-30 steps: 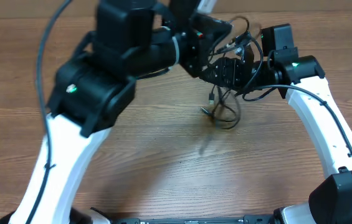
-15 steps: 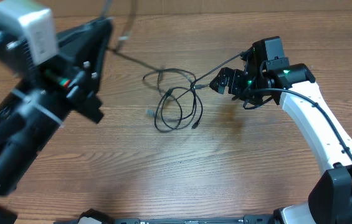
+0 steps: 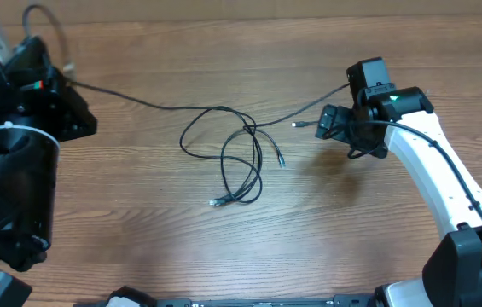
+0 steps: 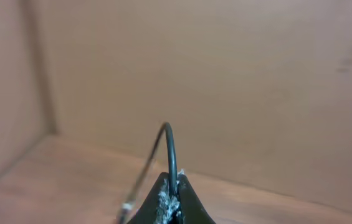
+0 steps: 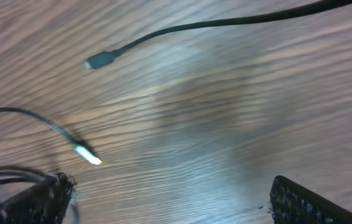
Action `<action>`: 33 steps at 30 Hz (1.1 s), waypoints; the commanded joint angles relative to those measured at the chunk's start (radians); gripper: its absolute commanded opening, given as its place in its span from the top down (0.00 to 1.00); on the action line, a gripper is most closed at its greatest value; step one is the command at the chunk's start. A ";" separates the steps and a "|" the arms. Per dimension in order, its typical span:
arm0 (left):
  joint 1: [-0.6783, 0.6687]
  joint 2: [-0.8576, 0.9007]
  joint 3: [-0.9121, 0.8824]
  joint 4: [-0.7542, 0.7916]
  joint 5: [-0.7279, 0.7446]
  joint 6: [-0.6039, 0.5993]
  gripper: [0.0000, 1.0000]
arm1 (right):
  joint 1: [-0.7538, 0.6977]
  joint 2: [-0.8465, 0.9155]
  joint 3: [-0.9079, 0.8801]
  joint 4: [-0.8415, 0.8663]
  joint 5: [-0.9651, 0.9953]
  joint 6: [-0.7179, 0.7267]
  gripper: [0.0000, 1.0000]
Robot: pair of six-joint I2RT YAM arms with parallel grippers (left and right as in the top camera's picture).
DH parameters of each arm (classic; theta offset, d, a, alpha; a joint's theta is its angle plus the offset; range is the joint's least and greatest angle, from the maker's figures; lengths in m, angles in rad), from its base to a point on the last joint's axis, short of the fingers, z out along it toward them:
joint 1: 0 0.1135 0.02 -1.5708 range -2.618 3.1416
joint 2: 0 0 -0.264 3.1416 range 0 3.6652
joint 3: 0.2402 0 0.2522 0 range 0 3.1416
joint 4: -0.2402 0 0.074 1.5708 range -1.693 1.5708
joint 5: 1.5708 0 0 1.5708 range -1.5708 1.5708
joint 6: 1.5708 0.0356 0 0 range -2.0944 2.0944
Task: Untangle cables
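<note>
The cables (image 3: 239, 158) lie as thin black loops on the wooden table's middle. One strand (image 3: 138, 101) runs left from the loops to my left gripper (image 3: 63, 75), which is raised at the far left. In the left wrist view that gripper (image 4: 172, 182) is shut on the cable (image 4: 169, 140), which arcs above the tips. Another strand ends in a small plug (image 3: 296, 124) just left of my right gripper (image 3: 330, 128). The right gripper (image 5: 169, 205) stands open and empty above the wood, with two plug ends (image 5: 98, 61) (image 5: 88, 154) lying ahead of it.
A brown wall (image 4: 225, 74) stands behind the table's far left edge. The left arm's black and white body (image 3: 10, 170) covers the table's left side. The right arm's white link (image 3: 437, 179) crosses the right side.
My left arm has swung out to the far left, drawing one strand out with it. The tangle has spread into looser loops. The right gripper has opened and moved slightly right, away from the cable end.
</note>
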 commanded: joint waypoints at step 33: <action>0.071 0.743 0.003 -0.412 0.859 0.183 0.55 | -0.007 0.002 -0.005 -0.474 -0.720 -0.624 0.00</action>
